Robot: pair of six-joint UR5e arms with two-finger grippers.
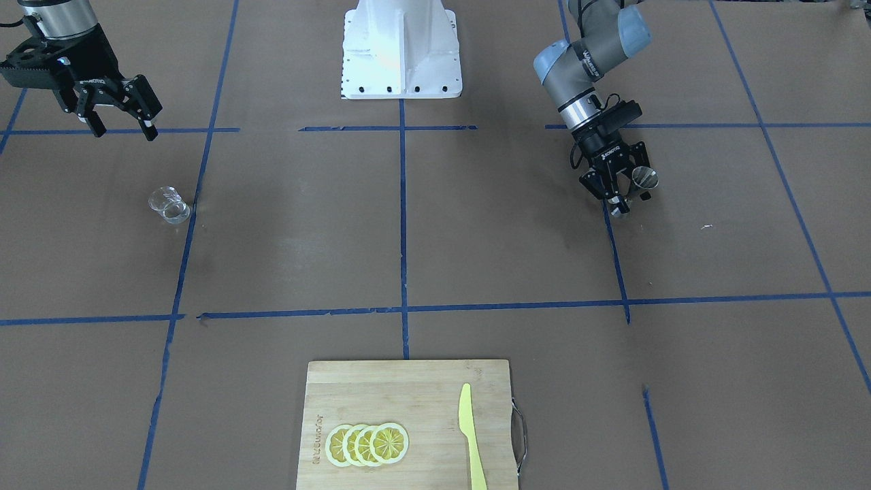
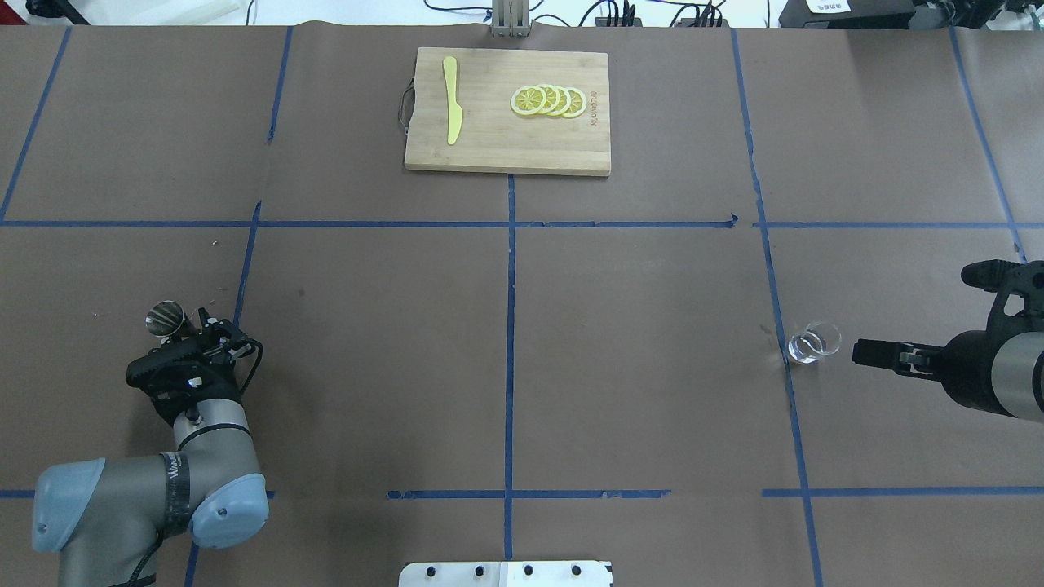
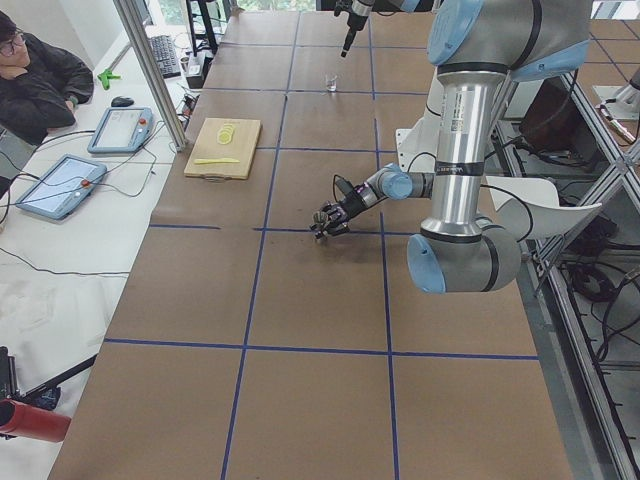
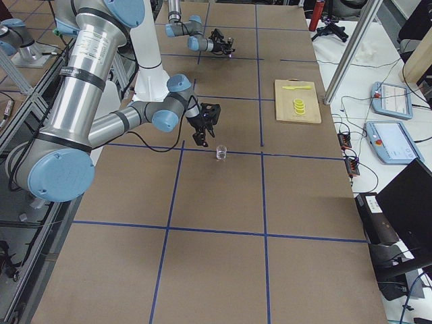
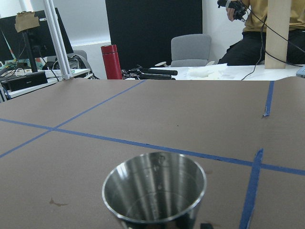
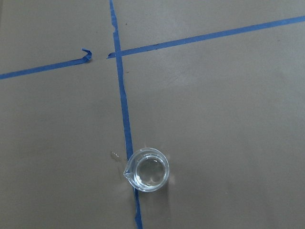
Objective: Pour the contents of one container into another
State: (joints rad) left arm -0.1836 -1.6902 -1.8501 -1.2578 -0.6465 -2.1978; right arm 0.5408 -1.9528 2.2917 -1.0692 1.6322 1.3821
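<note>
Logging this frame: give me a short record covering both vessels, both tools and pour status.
source: small clear measuring cup with a pouring lip, upright on the brown table beside a blue tape line, untouched
target: shiny steel hourglass-shaped jigger, at the left tool
left tool: at the jigger's waist; grip cannot be confirmed
right tool: open, empty, apart from the cup
pour: not begun
other: wooden cutting board with lemon slices and a yellow knife
</note>
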